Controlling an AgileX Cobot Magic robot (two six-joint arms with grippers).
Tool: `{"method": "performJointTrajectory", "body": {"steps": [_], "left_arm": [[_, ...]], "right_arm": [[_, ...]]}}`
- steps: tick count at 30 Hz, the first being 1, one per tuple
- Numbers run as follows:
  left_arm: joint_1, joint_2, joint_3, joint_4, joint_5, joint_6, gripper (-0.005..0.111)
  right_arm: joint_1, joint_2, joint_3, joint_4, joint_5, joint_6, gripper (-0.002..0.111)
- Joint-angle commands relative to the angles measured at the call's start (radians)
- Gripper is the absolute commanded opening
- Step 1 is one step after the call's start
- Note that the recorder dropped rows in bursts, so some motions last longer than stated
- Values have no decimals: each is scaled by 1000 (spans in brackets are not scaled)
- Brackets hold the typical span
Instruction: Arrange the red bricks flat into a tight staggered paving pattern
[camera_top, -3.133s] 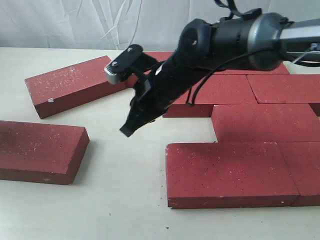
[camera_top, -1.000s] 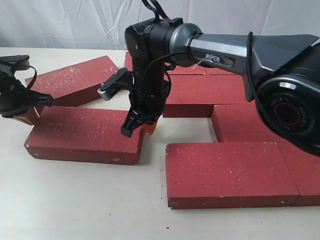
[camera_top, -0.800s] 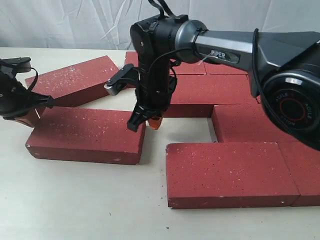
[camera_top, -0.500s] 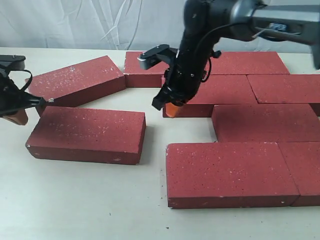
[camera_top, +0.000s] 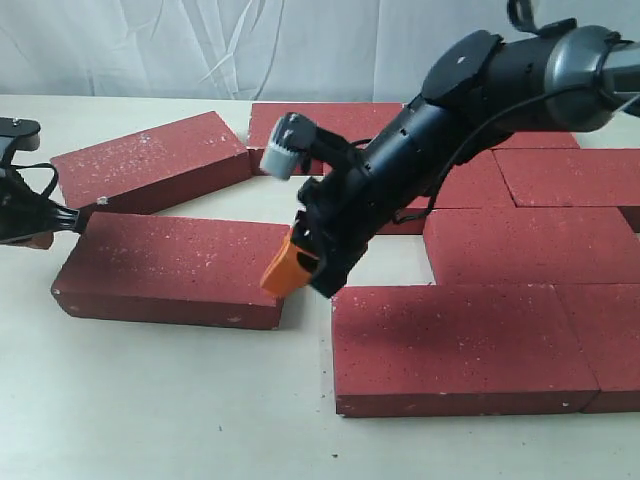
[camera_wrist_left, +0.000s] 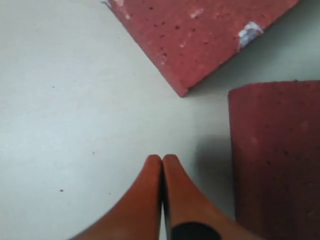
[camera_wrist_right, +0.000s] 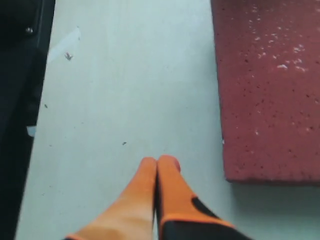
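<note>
Across the whole exterior view spreads the pale tabletop (camera_top: 150, 400). Filling its right half, the laid red bricks (camera_top: 530, 245) lie flat in staggered rows, edges close together. At centre left a loose brick (camera_top: 175, 268) lies flat, with a narrow gap between its right end and the front row. Behind it, at upper left, an angled brick (camera_top: 150, 165) lies askew. From the upper right the dark right arm (camera_top: 470, 100) slants down toward the centre. Its orange right fingers (camera_top: 283, 272) are pressed together, holding nothing, by the loose brick's right end; the wrist view shows them (camera_wrist_right: 147, 185) over bare tabletop beside a brick. At the far left edge the left fingers (camera_top: 36, 238) are likewise pressed together and empty (camera_wrist_left: 145, 190), beside the loose brick's left end.
</note>
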Motion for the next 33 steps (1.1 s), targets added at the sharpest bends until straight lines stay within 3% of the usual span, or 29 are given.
{"method": "performJointTrajectory", "body": {"steps": [1, 5, 10, 17, 22, 26, 29, 33], "left_arm": [[1, -8, 26, -53, -40, -6, 0], [-20, -4, 25, -54, -2, 11, 0], [-37, 53, 25, -84, -4, 26, 0], [-62, 66, 11, -102, -28, 30, 0], [-102, 66, 9, -110, -44, 32, 0], [-140, 66, 9, -133, -65, 32, 0], [-159, 66, 9, -146, -83, 32, 0], [-169, 79, 9, -151, -93, 32, 0]], "right_arm": [[109, 20, 5, -128, -226, 15, -1], [151, 31, 2, -432, -310, 193, -1], [119, 31, 2, -746, -309, 517, -1], [48, -20, 4, -749, -233, 530, -1], [-79, -100, 5, -567, -224, 539, -1], [-168, -104, 6, -539, -214, 541, -1], [-171, -104, 6, -494, -181, 524, -1], [-63, -62, 8, -292, 45, 154, -1]]}}
